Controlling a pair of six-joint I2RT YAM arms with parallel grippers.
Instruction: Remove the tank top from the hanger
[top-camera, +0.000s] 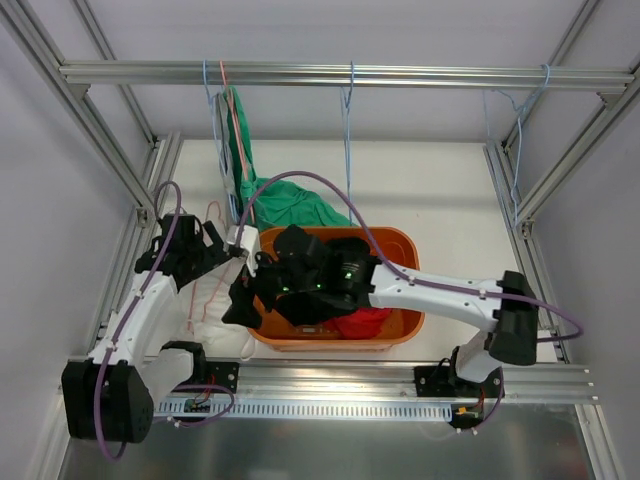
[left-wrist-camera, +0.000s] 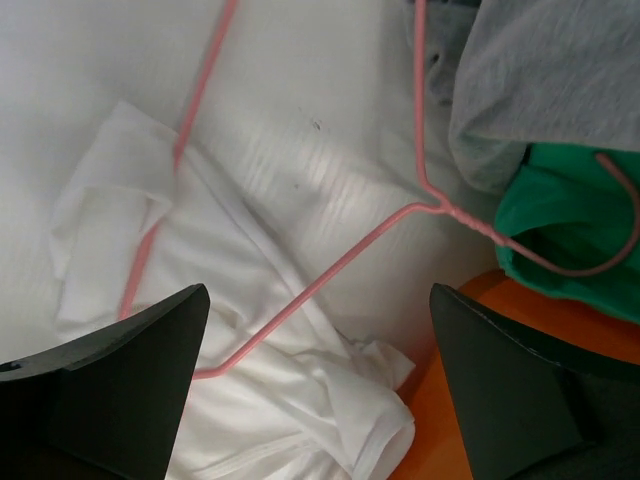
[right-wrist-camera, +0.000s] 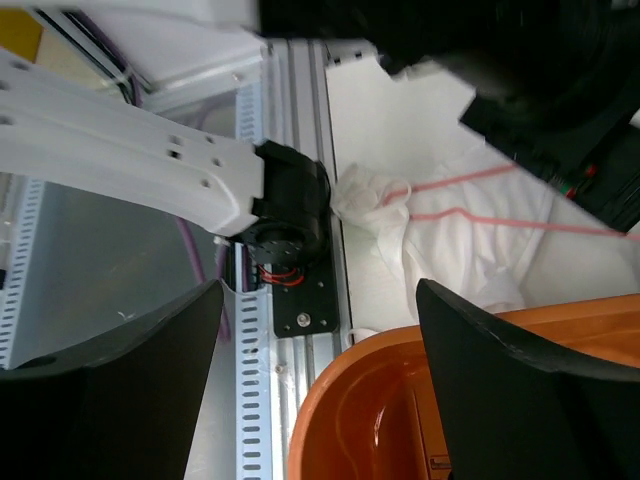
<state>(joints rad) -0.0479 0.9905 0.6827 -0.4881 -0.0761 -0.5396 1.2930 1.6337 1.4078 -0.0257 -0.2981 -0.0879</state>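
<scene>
Lying crumpled on the table (left-wrist-camera: 300, 100) just beside the orange tub (top-camera: 405, 300), the white tank top (left-wrist-camera: 250, 400) has the pink wire hanger (left-wrist-camera: 330, 270) resting across it. The hanger's hook points toward a green garment (left-wrist-camera: 570, 230) that spills over the tub's edge. Whether a strap is looped over the wire I cannot tell; the fabric bunches under 1 corner of the frame.

Both arms converge on this spot, probably so that 1 can pin the hanger while the other draws the cloth off. The left gripper (left-wrist-camera: 318, 295) hangs directly above the hanger's neck and sloping arm. Its fingers (left-wrist-camera: 120, 390) are spread wide, holding nothing and clear of both wire and cloth.

The right gripper (right-wrist-camera: 318, 290) reaches over the tub rim from the other side. Its fingers (right-wrist-camera: 520, 400) are almost as wide apart and empty, with the tank top and hanger off to one side, not between them.
</scene>
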